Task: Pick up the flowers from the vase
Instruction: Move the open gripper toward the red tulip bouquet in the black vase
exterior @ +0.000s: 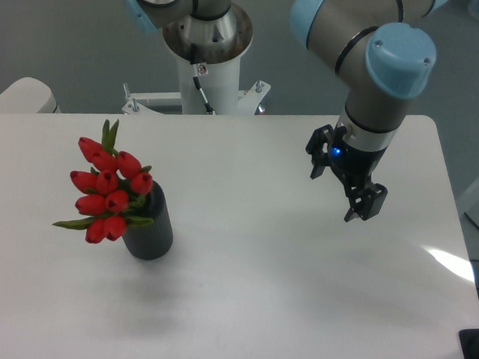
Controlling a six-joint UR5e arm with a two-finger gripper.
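1. The step in hand looks like the approach: nothing is grasped yet. The black two-finger gripper [339,184] on the grey-and-blue arm hangs above the white table [281,296], well apart from the short dark grey ribbed cylindrical vase [151,227] and off to its right. Its fingers stand spread apart, with nothing between them.

2. The bunch of red closed tulip buds with green pointed leaves, the flowers [107,192], sits in the mouth of the vase. It leans up and to the left of the vase and spreads wider than it. The stems are hidden inside the vase or behind the buds.

3. The next move, as I judge it, calls for the gripper to travel left to the vase, line its open fingers around the bunch just above the vase's mouth, close gently, then lift straight up so the vase stays put.

4. Counts: one vase; one bunch, with about nine red buds visible, some overlapping so the number is not certain; one gripper.
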